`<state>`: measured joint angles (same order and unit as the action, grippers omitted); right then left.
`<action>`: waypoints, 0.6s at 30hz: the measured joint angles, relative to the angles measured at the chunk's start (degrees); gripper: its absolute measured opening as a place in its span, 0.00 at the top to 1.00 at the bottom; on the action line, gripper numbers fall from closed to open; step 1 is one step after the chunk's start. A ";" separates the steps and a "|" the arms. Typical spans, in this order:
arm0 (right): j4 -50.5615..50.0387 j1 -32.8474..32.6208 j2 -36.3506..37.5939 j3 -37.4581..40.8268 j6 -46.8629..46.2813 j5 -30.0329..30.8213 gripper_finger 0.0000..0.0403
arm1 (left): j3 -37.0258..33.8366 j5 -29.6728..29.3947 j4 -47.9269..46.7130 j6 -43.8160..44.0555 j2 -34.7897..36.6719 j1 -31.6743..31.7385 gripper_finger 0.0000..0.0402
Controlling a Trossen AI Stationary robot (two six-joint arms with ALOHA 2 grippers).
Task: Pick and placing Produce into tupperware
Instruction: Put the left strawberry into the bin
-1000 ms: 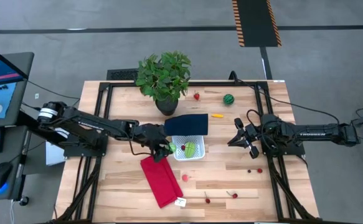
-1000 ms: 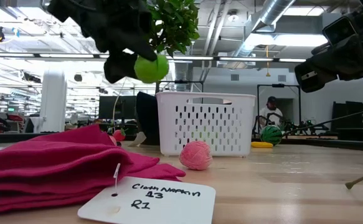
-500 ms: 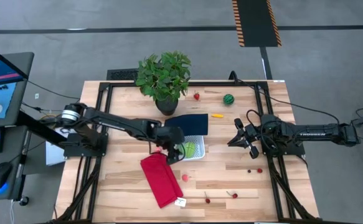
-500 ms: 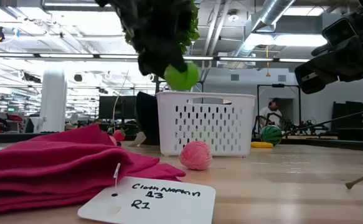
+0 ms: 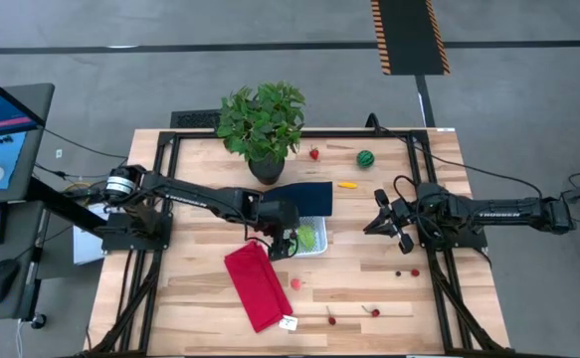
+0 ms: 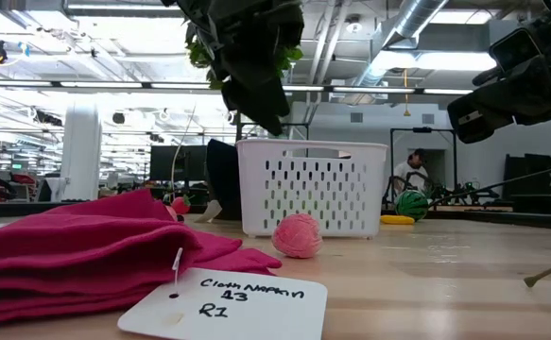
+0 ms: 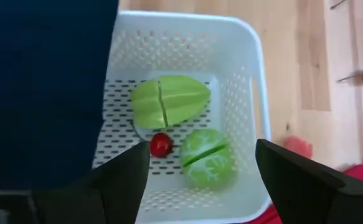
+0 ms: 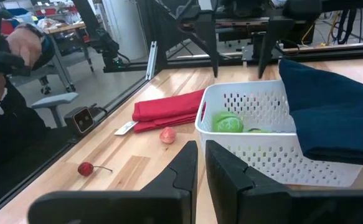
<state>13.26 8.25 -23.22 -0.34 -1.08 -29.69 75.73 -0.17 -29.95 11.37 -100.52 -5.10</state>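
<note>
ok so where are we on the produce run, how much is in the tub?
Three pieces lie in the white container: a green pointed piece, a round green piece and a small red berry. Nothing is held: the left gripper is open above the container, and the right gripper is shut and parked. Left out: striped melon, orange piece, strawberry, pink piece and several berries.

Even, bright overhead light falls on the tabletop, leaving only soft, short shadows. In the low view, ceiling strip lights glare and the near paper tag is slightly soft. The left wrist view looks mildly blurred.
</note>
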 joint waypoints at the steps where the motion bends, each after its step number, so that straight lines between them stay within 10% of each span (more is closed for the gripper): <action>1: 0.00 0.02 0.02 -0.01 0.00 0.00 0.86 | -0.01 0.27 -0.38 -0.03 -0.01 0.02 0.29; 6: -0.06 0.00 0.02 0.00 0.00 0.00 0.86 | -0.03 -2.69 -5.89 1.43 0.41 -0.60 0.30; 18: -1.42 0.02 0.00 -0.01 0.00 0.00 0.86 | -0.49 -32.72 -24.38 13.63 3.48 -10.15 0.42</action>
<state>11.84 8.27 -23.22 -0.35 -1.08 -29.69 75.25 -32.89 -54.33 25.01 -97.04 -15.26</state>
